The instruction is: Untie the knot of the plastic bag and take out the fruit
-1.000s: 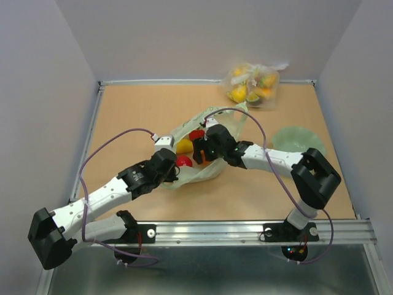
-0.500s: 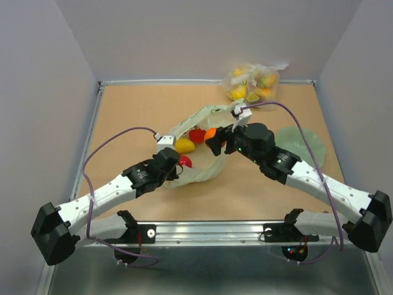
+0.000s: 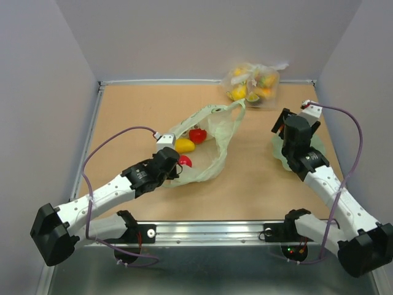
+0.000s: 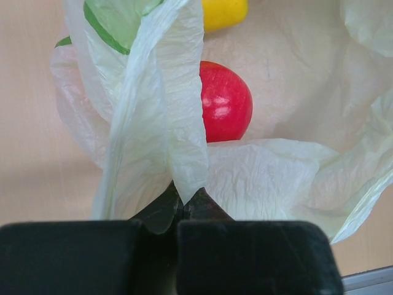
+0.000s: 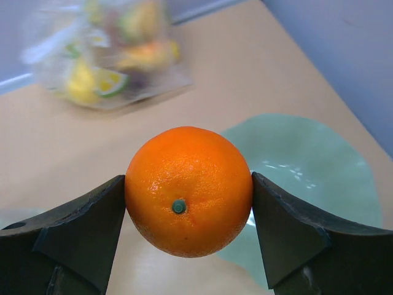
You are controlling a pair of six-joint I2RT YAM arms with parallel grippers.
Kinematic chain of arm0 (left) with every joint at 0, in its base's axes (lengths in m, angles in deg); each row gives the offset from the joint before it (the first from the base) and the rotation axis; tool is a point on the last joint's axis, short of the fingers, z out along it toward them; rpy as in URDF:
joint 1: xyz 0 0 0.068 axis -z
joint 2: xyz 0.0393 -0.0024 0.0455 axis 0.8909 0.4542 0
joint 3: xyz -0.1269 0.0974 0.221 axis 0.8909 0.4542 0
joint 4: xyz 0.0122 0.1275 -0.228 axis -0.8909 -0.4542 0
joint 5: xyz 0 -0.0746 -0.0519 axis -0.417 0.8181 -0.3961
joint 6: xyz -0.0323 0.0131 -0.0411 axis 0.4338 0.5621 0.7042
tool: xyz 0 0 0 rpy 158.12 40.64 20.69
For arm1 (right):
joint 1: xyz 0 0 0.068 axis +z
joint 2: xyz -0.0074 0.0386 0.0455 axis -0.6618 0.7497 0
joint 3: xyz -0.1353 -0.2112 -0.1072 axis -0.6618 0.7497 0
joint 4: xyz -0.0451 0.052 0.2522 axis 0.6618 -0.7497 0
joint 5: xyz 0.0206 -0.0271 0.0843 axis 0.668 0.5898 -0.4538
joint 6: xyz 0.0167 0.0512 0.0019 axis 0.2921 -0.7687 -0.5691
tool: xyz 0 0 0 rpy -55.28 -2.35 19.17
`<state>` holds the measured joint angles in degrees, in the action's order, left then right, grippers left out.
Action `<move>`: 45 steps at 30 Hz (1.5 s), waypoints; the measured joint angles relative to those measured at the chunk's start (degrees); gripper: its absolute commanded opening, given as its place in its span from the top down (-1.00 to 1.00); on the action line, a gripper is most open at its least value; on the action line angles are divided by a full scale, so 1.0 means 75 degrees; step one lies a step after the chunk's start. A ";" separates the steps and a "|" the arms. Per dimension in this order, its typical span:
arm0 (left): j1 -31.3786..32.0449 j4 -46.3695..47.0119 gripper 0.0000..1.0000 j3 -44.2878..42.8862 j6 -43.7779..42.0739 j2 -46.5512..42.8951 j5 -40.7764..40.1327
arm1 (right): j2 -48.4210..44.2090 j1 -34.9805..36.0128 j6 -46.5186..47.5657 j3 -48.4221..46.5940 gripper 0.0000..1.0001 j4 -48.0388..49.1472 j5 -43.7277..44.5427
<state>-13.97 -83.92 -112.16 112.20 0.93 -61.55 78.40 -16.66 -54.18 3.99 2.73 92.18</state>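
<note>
A tan desk sits inside plain grey walls. The plastic bag lies slack near the middle. Its long axis runs diagonally from the near-left end up to the handle loops, which point far-right toward the clear bag. My left claw is pinched tight on the bag's film. A red fruit and a yellow fruit lie inside just beyond it. My right claw clamps an orange fruit over the green plate.

A robotics lab test cell: plain pale walls box in a tan counter on the left, right and far sides, and a left arm and right arm are bolted to an aluminium rail at its near edge.
</note>
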 measured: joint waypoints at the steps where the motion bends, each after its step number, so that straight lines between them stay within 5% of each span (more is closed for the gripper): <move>1: 0.0000 0.0000 1.00 0.0000 0.0006 -0.0032 0.0003 | 0.0076 -0.0385 -0.0067 0.0050 0.99 -0.0050 -0.0073; 7: 0.0000 0.0044 1.00 0.0003 0.0073 -0.0341 0.0023 | 0.1428 -0.2702 -0.0533 0.0192 0.99 -0.0230 -0.1361; 12: 0.0000 0.0070 1.00 0.0003 0.0102 -0.0402 0.0035 | 0.2620 -0.3448 -0.0679 0.0189 0.96 -0.0303 -0.2186; 15: 0.0000 0.0087 1.00 0.0003 0.0102 -0.0402 0.0073 | 0.3311 -0.3599 -0.0720 0.0189 0.78 -0.0300 -0.2500; 18: 0.0000 0.0087 1.00 0.0003 0.0099 -0.0402 0.0085 | 0.3809 -0.3672 -0.0743 0.0189 0.06 -0.0312 -0.2681; 19: 0.0000 0.0087 1.00 0.0003 0.0102 -0.0402 0.0090 | 0.3937 -0.3698 -0.0746 0.0189 -0.42 -0.0306 -0.2734; 23: 0.0000 0.0079 1.00 0.0003 0.0105 -0.0411 0.0149 | 0.3987 -0.3701 -0.0726 0.0189 -0.99 -0.0277 -0.2862; 35: 0.0000 -0.0216 1.00 0.0003 0.0114 -0.0443 0.0312 | 0.2209 -0.3625 -0.0271 0.0172 -0.91 -0.0533 -0.3888; 45: 0.0000 -0.0487 1.00 0.0003 0.0201 -0.0428 0.0638 | 0.0554 -0.0743 0.0560 -0.0927 -0.92 -0.0743 -0.5977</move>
<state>-13.97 -87.57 -112.14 113.71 -2.28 -56.77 82.55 -22.24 -49.98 -2.96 -2.84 47.35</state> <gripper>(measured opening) 0.024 0.960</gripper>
